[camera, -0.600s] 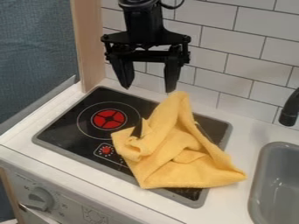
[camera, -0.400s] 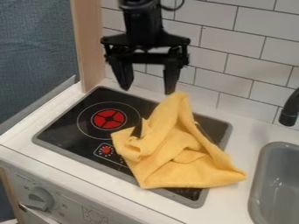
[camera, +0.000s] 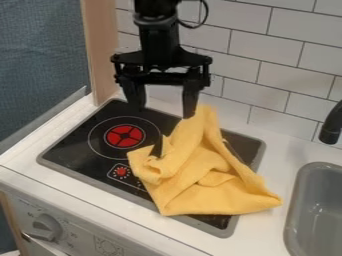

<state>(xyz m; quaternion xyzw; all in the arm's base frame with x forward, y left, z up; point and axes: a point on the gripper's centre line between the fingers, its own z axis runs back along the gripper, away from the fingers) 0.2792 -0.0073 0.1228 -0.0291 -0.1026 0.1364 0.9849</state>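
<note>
The camera view looks from above the front side of the worktop, facing down at a slant toward the tiled wall across the upper right of the frame. The range is close: the outline of the stovetop fits about the centre, set obliquely, while the right edge crops the sink and the lower left corner crops the front panel. The worktop's front edge runs diagonally from the left edge to the bottom.
</note>
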